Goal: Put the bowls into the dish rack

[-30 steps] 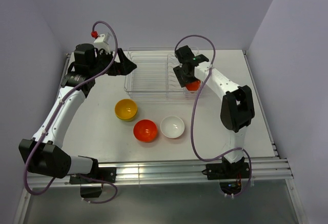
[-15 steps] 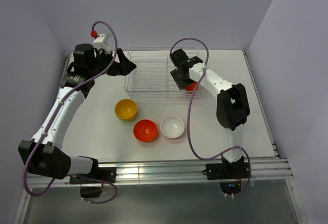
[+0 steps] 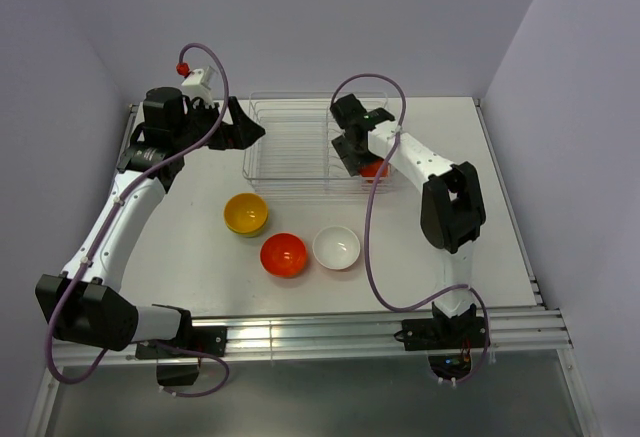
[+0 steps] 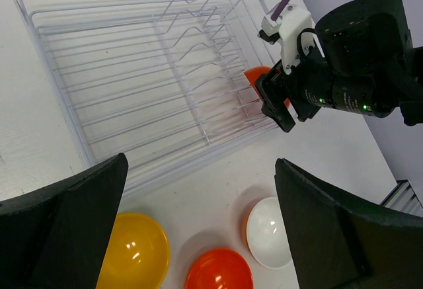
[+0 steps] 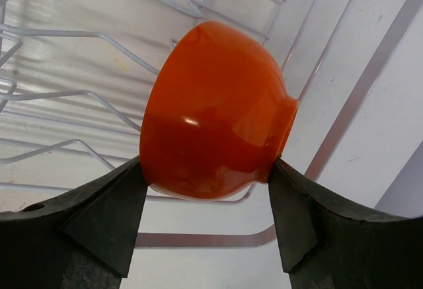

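The clear dish rack (image 3: 290, 147) (image 4: 132, 71) lies at the back of the table. My right gripper (image 3: 362, 160) (image 5: 206, 170) is shut on a red-orange bowl (image 3: 376, 168) (image 5: 211, 114) (image 4: 254, 77), held on its side over the rack's right end among the wire ribs. Both fingers (image 5: 112, 216) press the bowl's sides. My left gripper (image 3: 250, 129) (image 4: 201, 223) hangs wide open and empty at the rack's left end. Three bowls rest on the table in front of the rack: yellow-orange (image 3: 246, 213) (image 4: 132, 252), red-orange (image 3: 284, 254) (image 4: 219, 270) and one showing a white inside (image 3: 336, 247) (image 4: 268, 233).
The rack's slotted wire divider (image 4: 192, 31) runs across its middle. Purple cables (image 3: 375, 227) loop from both arms. Grey walls close in the table at the back and on both sides.
The right arm has shifted a little to the left with the red-orange bowl still in its grip over the rack. The left arm and the three loose bowls have not moved.
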Controlling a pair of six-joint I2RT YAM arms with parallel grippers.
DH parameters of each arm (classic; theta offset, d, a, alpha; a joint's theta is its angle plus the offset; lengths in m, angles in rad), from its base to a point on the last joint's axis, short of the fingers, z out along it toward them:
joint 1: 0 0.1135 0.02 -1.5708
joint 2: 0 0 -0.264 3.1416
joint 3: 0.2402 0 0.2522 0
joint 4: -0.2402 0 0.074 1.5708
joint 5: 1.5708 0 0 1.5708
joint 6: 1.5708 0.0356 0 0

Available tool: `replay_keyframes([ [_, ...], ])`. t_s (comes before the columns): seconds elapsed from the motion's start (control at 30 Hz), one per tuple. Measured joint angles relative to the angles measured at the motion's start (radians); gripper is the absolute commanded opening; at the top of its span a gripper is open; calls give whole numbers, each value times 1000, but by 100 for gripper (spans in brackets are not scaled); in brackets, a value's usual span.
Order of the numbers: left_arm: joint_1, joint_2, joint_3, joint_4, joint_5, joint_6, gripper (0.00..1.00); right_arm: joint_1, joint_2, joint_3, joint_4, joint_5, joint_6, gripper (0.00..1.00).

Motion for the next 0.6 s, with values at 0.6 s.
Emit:
replay_keyframes([
  [0.6,0,0,0,-5,0,2,99,0,-1,72,-32,-70,22,100],
])
